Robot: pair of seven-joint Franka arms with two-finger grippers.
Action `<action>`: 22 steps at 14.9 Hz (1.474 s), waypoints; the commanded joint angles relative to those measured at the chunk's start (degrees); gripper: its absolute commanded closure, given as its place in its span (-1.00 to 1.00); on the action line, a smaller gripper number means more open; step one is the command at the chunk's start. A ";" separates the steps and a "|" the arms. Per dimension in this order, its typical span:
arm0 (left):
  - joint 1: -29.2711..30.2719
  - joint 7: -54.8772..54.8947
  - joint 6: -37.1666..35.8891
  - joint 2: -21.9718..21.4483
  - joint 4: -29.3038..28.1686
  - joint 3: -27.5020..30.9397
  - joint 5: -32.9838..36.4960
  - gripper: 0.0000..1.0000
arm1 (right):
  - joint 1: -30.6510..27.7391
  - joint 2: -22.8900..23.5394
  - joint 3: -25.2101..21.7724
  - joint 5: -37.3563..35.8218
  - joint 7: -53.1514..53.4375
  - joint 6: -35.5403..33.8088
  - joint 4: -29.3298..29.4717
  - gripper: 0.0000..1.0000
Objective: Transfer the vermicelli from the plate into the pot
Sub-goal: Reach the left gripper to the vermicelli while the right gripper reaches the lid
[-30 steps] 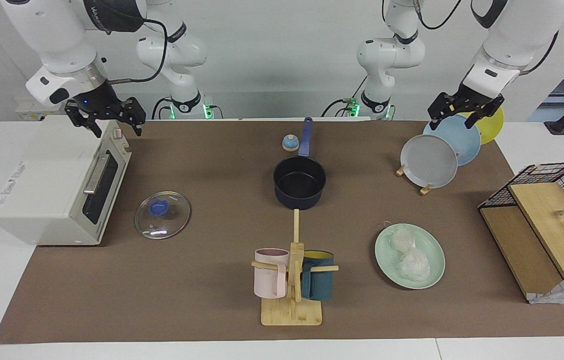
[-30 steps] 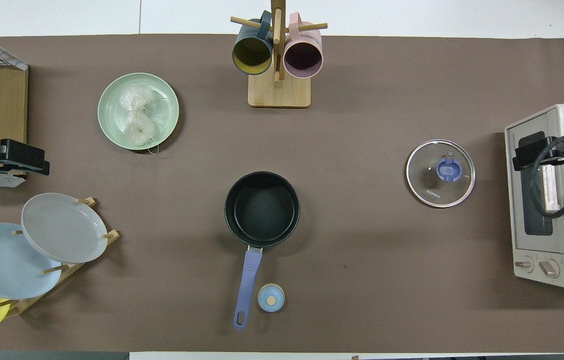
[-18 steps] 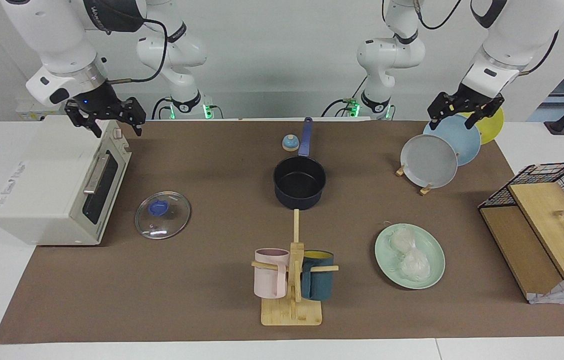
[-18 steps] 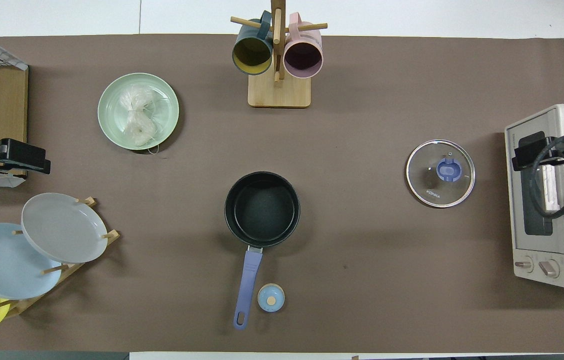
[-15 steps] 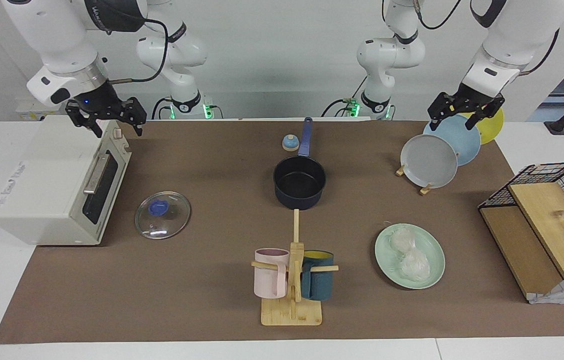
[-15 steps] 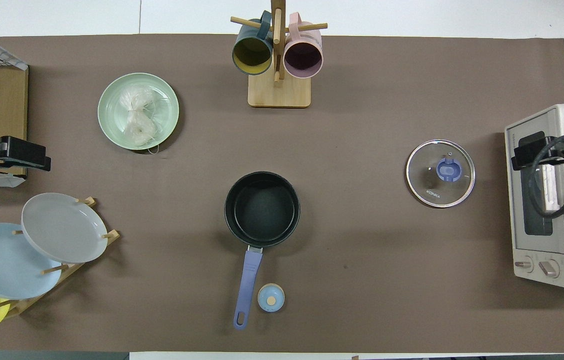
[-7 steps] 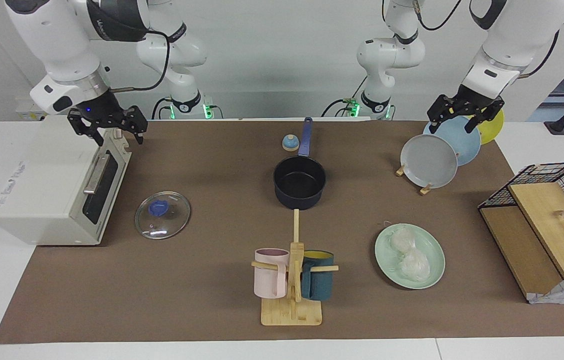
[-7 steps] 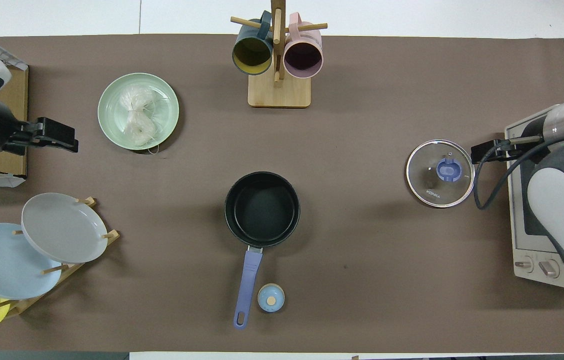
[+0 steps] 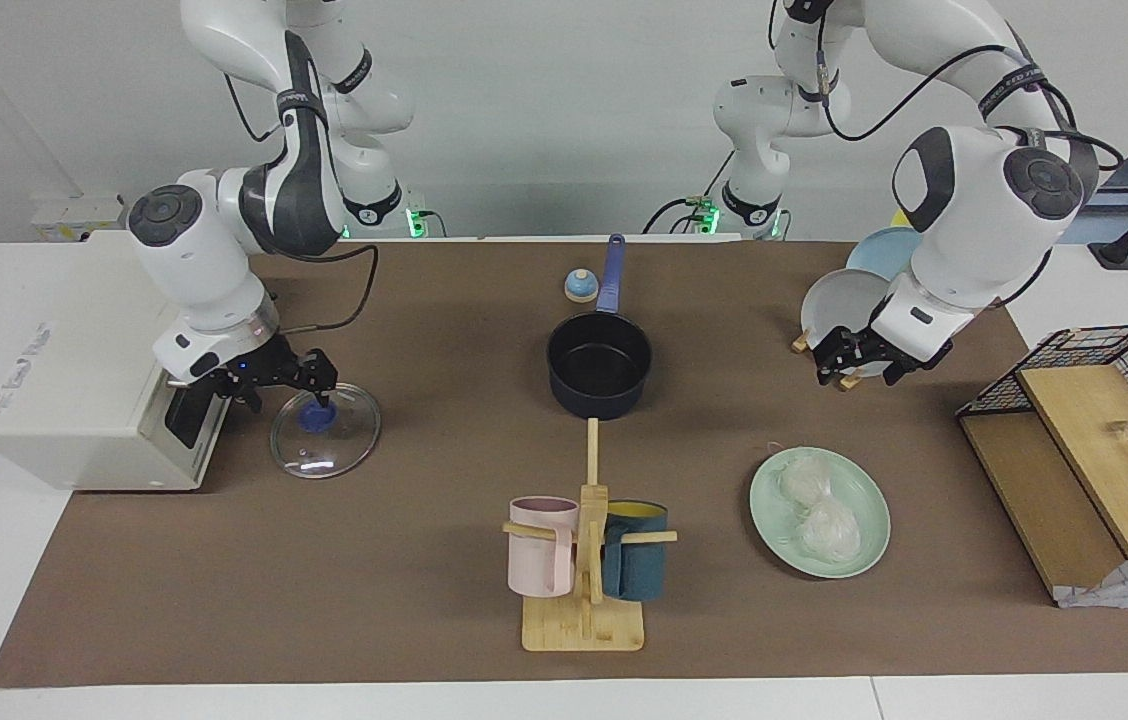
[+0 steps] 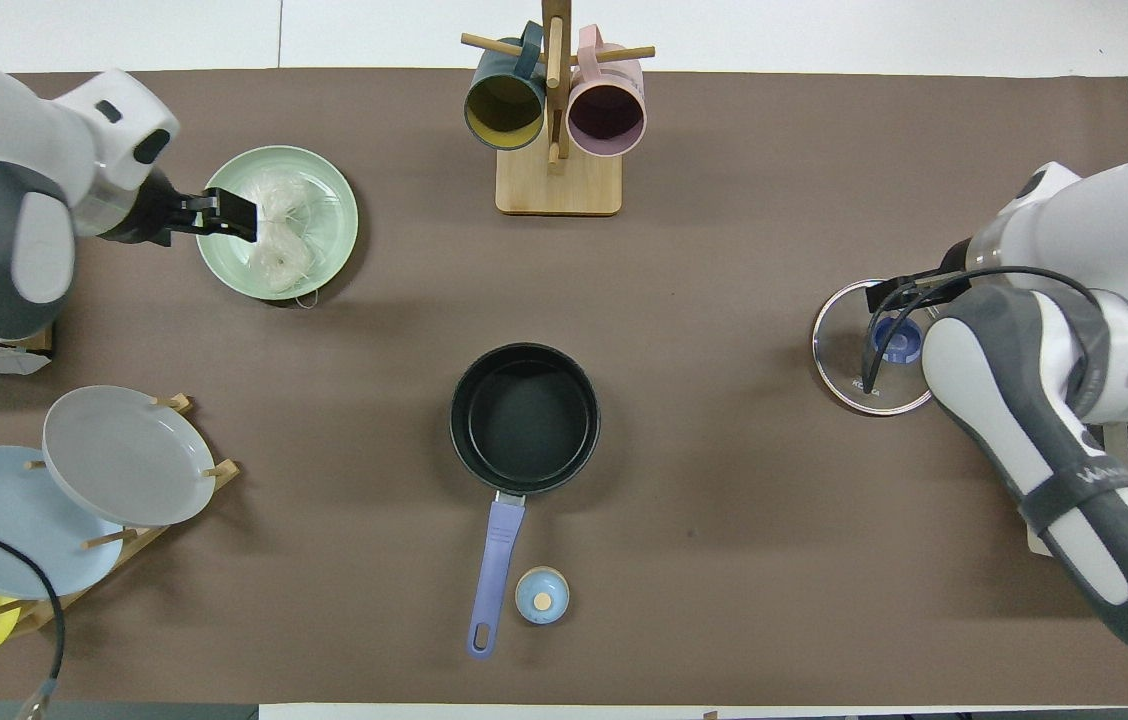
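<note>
Glass lid (image 9: 329,440): lying flat on the mat, well apart from the pot (image 9: 599,365), toward the right arm's end of the table and slightly farther from the robots than the pot.
Right gripper (image 9: 286,392): hanging just over the lid's blue knob with its fingers spread; it is not touching the knob.
Pot: sitting uncovered and empty at mid-table, its blue handle pointing toward the robots.
Plate (image 9: 864,545): resting farther from the robots than the pot, toward the left arm's end of the table.
Vermicelli (image 9: 819,510): both bundles are lying on the plate, touching each other; none is showing in the pot.
Left gripper (image 9: 859,370): hovering in the air over the plate's rim, on the side away from the pot, fingers spread and carrying nothing.
Progress: judged as barely begun; no bundle is being held.
Remaining: gripping each bundle, carrying it to the pot, releasing it inside.
</note>
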 commanded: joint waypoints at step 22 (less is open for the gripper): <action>-1.02 -0.03 13.16 4.54 -5.22 0.54 -0.52 -1.00 | 0.30 -0.04 0.07 0.86 -5.29 -2.49 -3.43 -1.00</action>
